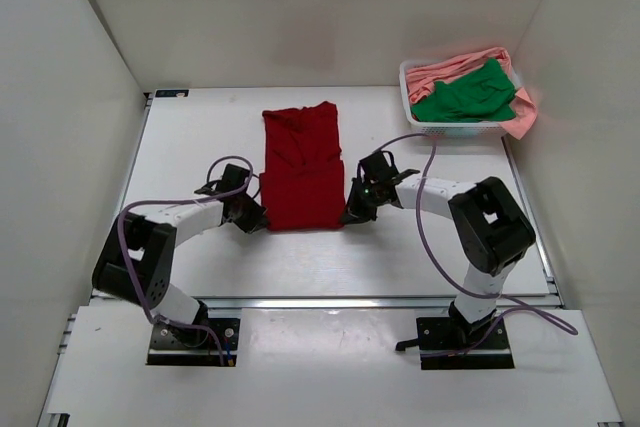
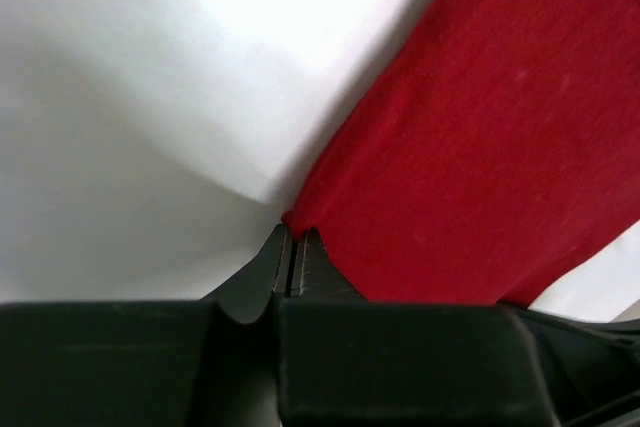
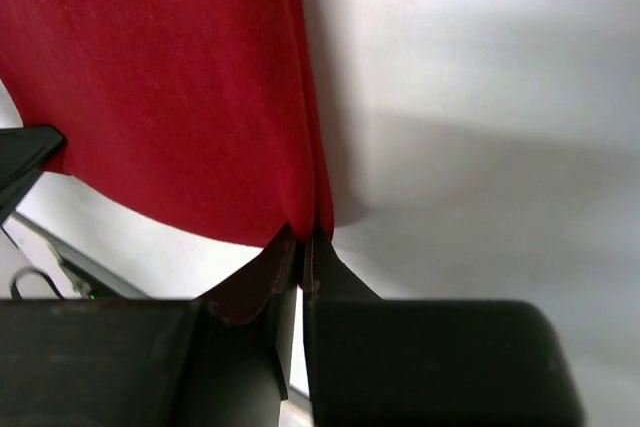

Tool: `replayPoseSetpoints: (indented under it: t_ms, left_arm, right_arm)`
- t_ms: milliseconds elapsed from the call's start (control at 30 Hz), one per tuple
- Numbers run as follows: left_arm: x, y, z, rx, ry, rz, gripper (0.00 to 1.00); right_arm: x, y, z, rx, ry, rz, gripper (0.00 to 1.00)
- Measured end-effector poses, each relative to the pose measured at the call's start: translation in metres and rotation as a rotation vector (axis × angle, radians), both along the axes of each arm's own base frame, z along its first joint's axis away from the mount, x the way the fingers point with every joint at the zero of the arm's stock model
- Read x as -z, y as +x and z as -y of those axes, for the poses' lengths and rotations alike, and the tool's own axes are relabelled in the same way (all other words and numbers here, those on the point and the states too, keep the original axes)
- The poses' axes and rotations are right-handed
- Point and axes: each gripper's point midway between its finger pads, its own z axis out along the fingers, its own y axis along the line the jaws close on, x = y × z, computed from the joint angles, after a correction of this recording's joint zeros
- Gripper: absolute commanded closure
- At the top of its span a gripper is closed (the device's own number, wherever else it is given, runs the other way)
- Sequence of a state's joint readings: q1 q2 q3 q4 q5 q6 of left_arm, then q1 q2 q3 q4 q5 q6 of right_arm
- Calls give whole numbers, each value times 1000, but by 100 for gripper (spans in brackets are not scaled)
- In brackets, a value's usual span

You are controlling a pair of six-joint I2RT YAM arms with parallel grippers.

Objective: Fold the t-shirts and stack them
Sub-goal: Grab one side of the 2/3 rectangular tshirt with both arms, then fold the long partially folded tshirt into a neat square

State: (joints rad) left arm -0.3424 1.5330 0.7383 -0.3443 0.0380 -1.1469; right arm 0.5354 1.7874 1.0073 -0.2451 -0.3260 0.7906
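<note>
The dark red t-shirt (image 1: 302, 167) lies as a long folded strip in the middle of the table, its collar end towards the back. My left gripper (image 1: 258, 221) is shut on its near left corner; in the left wrist view the red cloth (image 2: 480, 137) is pinched at the left gripper (image 2: 297, 237). My right gripper (image 1: 349, 215) is shut on the near right corner, and the right wrist view shows the red edge (image 3: 190, 87) caught in the right gripper (image 3: 303, 239). The bright green t-shirt (image 1: 465, 97) and the light salmon pink t-shirt (image 1: 450, 67) lie in the basket.
A white slatted basket (image 1: 447, 128) stands at the back right of the table, with pink cloth hanging over its right side. White walls close the table on the left, back and right. Purple cables loop off both arms.
</note>
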Motion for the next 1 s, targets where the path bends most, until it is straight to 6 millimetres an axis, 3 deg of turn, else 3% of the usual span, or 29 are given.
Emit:
replayPoseSetpoints:
  t_ms: [167,433,533,600,700,833,1000]
  left_arm:
    - [-4,-49,-13,73,10,-54,100]
    - [-33,-137,-10,263,29,-168,100]
    - [-48,-152,-10,269,-12,-169,100]
    - [-61,-157,-11,260,-35,-168,100]
    - [-90,-146,-7,253,-66,-149,100]
    - [-126,-105,5,240,-100,-85,100]
    - [-133,-62,10,223,-115,-91,100]
  right_arm:
    - [-8,-45,6,-82,0,-40,100]
    - [-65,-149,2,-293,87,-57,100]
    - [-75,-181,6,-333,108,-112,100]
    - [-80,-190,8,-340,110,-146,100]
    - [-93,-186,12,-326,110,-173,100]
    - [-119,-150,19,-271,136,-131,100]
    - [-133,-95,30,-217,130,-107,100]
